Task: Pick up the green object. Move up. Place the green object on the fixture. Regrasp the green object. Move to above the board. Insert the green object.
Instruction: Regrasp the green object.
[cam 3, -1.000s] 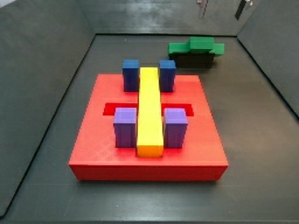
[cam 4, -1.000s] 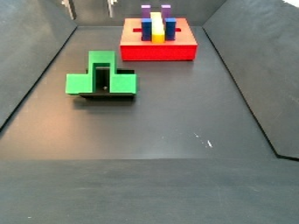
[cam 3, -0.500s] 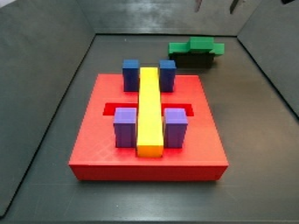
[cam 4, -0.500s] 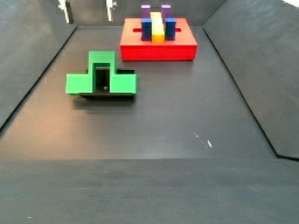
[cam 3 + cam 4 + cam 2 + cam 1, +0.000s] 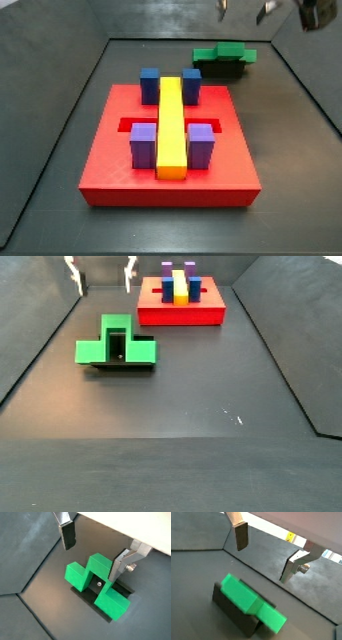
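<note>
Lowered a little since the earlier frames, the gripper (image 5: 102, 273) hangs released and empty, its flat silver fingers (image 5: 66, 533) with dark pads spread wide, touching nothing. Directly below it, well apart, the bright green blocky piece (image 5: 95, 584), smooth, with a taller middle block and two lower arms, sits on the small matte black fixture (image 5: 232, 606). Farther off lies the large flat red board (image 5: 167, 158), carrying a long yellow bar (image 5: 171, 123), blue blocks (image 5: 150, 83) and purple blocks (image 5: 143, 145).

End effector (image 5: 91, 553): flat silver fingers, dark pads, one screw.
</note>
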### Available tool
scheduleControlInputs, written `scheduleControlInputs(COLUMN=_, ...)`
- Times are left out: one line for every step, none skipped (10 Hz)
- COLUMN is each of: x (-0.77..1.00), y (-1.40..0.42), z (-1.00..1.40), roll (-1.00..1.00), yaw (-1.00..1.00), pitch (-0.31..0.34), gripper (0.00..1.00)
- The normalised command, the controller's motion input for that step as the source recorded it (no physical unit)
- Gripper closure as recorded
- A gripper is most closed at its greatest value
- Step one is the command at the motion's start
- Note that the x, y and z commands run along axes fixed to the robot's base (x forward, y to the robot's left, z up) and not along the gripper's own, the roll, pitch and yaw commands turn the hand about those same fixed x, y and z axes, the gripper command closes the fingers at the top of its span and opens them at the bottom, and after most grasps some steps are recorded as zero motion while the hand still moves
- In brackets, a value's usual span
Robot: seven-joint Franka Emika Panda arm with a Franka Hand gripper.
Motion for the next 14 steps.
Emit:
scheduleControlInputs(x=0.00, y=-0.35, z=-0.46, roll=0.75, yaw=0.37, pitch=-0.049, gripper=0.00)
scheduleControlInputs(x=0.05, y=-0.28, z=-0.25, roll=0.77, yaw=0.36, pitch=0.000, gripper=0.00)
scheduleControlInputs(x=0.12, y=-0.15, z=-0.21, roll=0.66, yaw=0.33, pitch=0.000, gripper=0.00)
scheduleControlInputs(x=0.13, y=-0.15, z=-0.22, roll=0.64, yaw=0.29, pitch=0.000, gripper=0.00)
scheduleControlInputs(x=0.21, y=-0.13, z=-0.34, roll=0.55, yaw=0.27, pitch=0.000, gripper=0.00)
scheduleControlInputs(x=0.29, y=-0.11, z=-0.41, roll=0.42, yaw=0.24, pitch=0.000, gripper=0.00)
scheduleControlInputs(x=0.09, y=-0.10, z=-0.32, roll=0.42, yaw=0.15, pitch=0.000, gripper=0.00)
scheduleControlInputs(x=0.00, y=-0.01, z=-0.23, roll=0.49, yaw=0.05, pitch=0.020, gripper=0.00)
scheduleControlInputs(x=0.01, y=0.00, z=-0.21, roll=0.49, yaw=0.02, pitch=0.020, gripper=0.00)
scheduleControlInputs(x=0.16, y=0.06, z=-0.17, roll=0.54, yaw=0.00, pitch=0.069, gripper=0.00)
scheduleControlInputs(x=0.20, y=0.04, z=-0.19, roll=0.51, yaw=0.00, pitch=0.080, gripper=0.00)
scheduleControlInputs(x=0.23, y=-0.01, z=-0.12, roll=0.31, yaw=0.00, pitch=0.080, gripper=0.00)
scheduleControlInputs(x=0.15, y=-0.02, z=-0.04, roll=0.12, yaw=0.00, pitch=0.043, gripper=0.00)
scheduleControlInputs(x=0.05, y=0.00, z=-0.06, roll=0.06, yaw=0.00, pitch=0.011, gripper=0.00)
